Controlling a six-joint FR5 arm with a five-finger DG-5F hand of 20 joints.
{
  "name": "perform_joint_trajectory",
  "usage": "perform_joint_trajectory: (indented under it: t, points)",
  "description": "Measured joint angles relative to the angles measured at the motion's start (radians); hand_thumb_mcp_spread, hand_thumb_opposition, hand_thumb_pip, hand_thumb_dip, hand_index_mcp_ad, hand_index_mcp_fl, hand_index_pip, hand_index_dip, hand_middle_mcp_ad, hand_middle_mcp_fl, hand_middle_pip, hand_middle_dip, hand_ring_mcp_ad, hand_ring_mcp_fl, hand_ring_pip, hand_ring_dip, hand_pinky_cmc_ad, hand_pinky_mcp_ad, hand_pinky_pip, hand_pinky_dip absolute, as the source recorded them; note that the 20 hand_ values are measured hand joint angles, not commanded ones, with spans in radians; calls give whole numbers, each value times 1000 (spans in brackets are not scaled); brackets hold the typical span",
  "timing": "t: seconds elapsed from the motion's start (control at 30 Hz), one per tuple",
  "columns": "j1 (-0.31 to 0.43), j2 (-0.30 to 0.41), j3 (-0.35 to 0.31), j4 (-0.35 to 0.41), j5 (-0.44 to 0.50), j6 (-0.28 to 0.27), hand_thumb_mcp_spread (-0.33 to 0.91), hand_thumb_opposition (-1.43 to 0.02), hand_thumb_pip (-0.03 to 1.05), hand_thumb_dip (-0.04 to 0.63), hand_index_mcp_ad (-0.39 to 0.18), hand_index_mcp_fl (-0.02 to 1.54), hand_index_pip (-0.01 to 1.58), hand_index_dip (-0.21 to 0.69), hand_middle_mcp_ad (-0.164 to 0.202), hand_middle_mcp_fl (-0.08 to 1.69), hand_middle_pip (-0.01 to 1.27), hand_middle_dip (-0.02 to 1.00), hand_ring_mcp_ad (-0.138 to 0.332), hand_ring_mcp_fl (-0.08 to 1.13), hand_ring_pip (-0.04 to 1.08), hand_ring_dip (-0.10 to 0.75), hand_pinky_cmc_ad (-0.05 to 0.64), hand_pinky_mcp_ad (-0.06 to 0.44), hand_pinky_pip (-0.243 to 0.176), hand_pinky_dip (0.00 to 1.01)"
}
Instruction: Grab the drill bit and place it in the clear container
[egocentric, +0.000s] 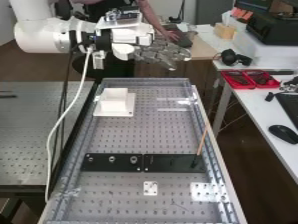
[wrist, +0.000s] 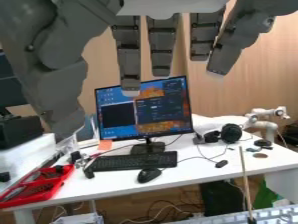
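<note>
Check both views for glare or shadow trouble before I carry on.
High view: light falls fairly evenly on the perforated plate; two pale streaks, right of the white block, could be glare or clear plastic, I can't tell which. Wrist view: the robot hand looks dark against the lit wood panel, and the monitor glows without washing out.

in the high view, the white arm (egocentric: 40, 30) is cut off at the upper left, and the black printer (egocentric: 273, 25) and keyboard (egocentric: 291, 107) run past the right edge. the hand's (egocentric: 163, 52) fingers blur together there. the round fittings (egocentric: 112, 159) in the black plate (egocentric: 100, 165) are too small to identify. the wrist view's edge crops the hand and red tray (wrist: 13, 201).
</note>
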Motion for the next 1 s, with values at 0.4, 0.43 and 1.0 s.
perform_joint_trajectory:
  t: [0.4,0.43,1.0]
  points:
    - [-5,34,13,-75,7,-6,272,-730,667,204,-44,138,562,188,73,148,96,216,197,3,70,59,286,152,-75,518]
    - [-6,31,18,-81,1,-11,272,-730,667,204,-44,141,562,188,73,152,96,216,197,3,70,59,286,152,-75,518]
    - [-9,36,29,-102,-14,-43,272,-733,651,204,-44,173,531,209,73,150,96,216,197,-2,82,59,288,152,-75,520]
